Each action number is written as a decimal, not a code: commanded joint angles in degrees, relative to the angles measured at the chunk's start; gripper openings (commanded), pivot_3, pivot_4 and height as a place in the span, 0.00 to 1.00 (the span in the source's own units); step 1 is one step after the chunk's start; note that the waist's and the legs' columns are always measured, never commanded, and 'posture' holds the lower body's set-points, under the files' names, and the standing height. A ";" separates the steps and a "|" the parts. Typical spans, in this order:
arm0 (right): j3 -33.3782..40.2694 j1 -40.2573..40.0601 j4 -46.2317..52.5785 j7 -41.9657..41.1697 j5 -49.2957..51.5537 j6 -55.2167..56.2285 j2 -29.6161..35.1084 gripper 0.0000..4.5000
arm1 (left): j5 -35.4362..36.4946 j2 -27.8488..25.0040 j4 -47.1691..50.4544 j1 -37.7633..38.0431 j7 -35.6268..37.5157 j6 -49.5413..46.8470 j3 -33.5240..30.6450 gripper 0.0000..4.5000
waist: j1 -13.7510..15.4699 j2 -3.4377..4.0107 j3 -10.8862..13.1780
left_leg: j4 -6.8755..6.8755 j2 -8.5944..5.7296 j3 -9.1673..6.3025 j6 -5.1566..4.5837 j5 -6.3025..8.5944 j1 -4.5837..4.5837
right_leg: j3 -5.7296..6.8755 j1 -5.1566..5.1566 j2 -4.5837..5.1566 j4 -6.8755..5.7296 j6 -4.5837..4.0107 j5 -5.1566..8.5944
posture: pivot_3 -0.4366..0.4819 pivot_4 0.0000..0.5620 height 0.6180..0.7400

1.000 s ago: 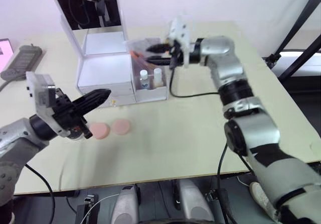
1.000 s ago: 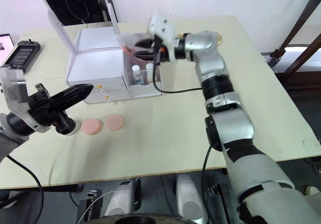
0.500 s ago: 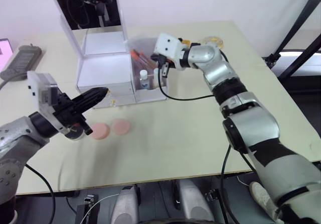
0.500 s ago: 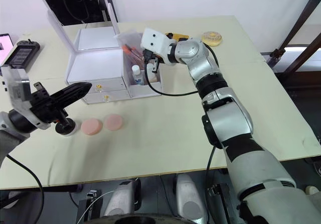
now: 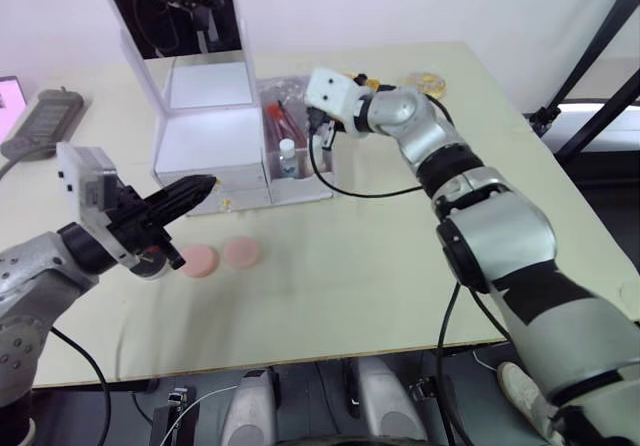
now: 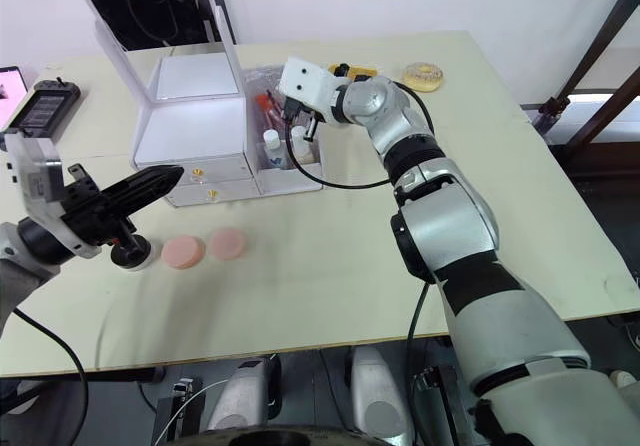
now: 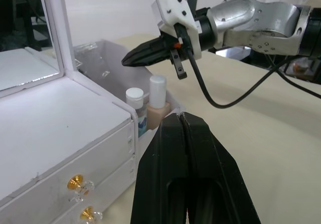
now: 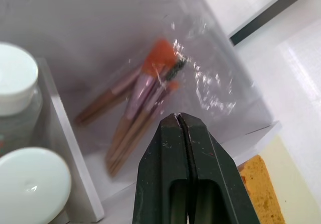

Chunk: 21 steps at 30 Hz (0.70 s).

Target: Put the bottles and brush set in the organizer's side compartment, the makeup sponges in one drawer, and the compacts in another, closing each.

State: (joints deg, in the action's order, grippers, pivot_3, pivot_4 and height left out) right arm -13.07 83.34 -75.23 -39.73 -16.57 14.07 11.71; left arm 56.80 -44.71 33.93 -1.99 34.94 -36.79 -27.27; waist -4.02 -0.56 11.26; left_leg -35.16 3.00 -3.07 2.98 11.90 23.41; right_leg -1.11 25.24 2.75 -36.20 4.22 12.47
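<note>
- The brush set [image 8: 145,101] lies in its clear sleeve inside the side compartment [image 6: 297,177] of the organizer [image 5: 212,151], in the rear section behind the low divider.
- The two bottles [image 7: 149,105] stand upright side by side in the front section, white caps up.
- The right gripper [image 7: 143,57] hovers just above the compartment with its black fingers pressed together, holding nothing.
- Both gold-knobbed drawers sit pushed in, and the mirror lid stands raised.
- The two makeup sponges [image 5: 221,257] lie flat on the table [image 5: 380,256] in front of the organizer, side by side.
- The left gripper [image 5: 195,189] hangs above the table near the drawer fronts, fingers clenched on nothing, pointing toward the organizer.
- A yellow doughnut-like round [image 6: 421,74] lies at the far edge of the table.
- A dark handheld console [image 6: 38,106] rests off to the left.
</note>
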 commanded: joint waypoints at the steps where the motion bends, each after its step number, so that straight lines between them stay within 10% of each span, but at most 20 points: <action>1: 3.32 2.31 2.65 -3.95 3.58 0.83 0.68 0.01 | -0.29 0.04 0.91 0.44 0.58 1.18 -0.82 0.00 | 0.00 0.00 0.00 | 0.00 0.00 0.00 0.00 0.00 0.00 | 0.00 0.00 0.00 0.00 0.00 0.00 | 0.48 0.27 1.00; 12: 14.23 -8.34 24.90 -28.62 21.52 -11.28 11.41 0.06 | -7.14 -0.97 -7.18 4.30 4.77 5.81 -5.49 0.00 | 0.22 -0.01 0.00 | -0.01 0.00 0.01 0.00 0.00 -0.01 | 0.00 -0.06 0.00 0.05 0.01 0.00 | 0.48 0.27 1.00; 21: 22.64 -39.45 59.45 -31.29 34.60 -34.48 27.02 0.97 | -17.56 -4.98 -26.35 10.18 16.91 17.01 -13.51 0.88 | 1.10 0.02 0.02 | 0.03 0.02 0.25 0.00 0.01 0.00 | -0.16 0.12 0.01 0.05 0.01 0.03 | 0.48 0.27 1.00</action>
State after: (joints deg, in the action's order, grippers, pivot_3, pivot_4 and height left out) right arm 6.54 44.59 -21.57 -71.67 15.14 -18.03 36.92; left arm 40.77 -48.40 10.16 8.04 50.07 -22.63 -37.03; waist -2.92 -0.54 11.27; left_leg -35.13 3.03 -2.81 2.98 11.90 23.40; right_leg -1.28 25.37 2.76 -36.16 4.23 12.49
